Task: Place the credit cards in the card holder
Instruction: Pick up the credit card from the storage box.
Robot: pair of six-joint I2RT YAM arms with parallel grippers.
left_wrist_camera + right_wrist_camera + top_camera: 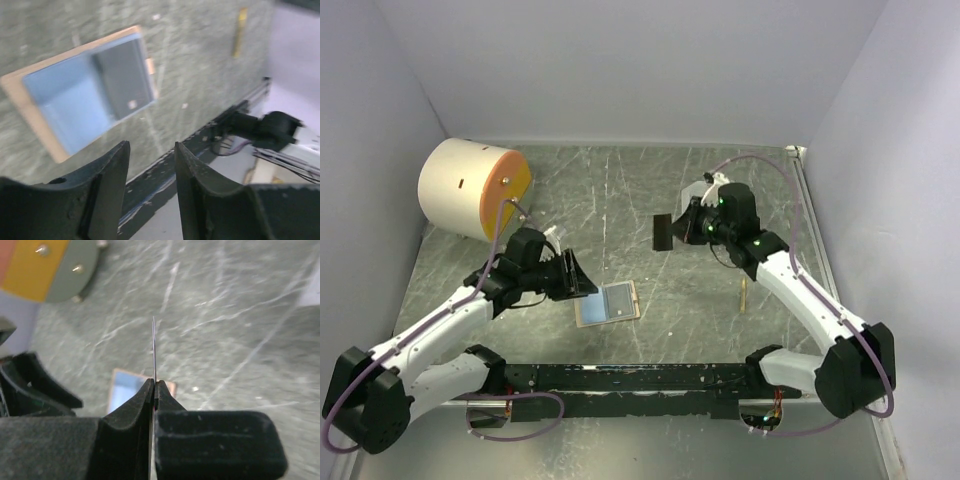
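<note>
Cylinder back-left; stick right of card holder; right fingers pinch card.

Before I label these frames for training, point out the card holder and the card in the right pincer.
card holder (594, 306), top external view, pale inner pocket.
held credit card (663, 232), top external view, dark flat face.

The holder is laid open on the bench, near its front middle. One card is lodged in one half of it. The left tool is placed just left of the holder, jaws apart. Behind and right of the holder, a second card is pinched on edge above the bench in the right tool. A cylinder is set at the back left, and a stick is laid at the right.
</note>
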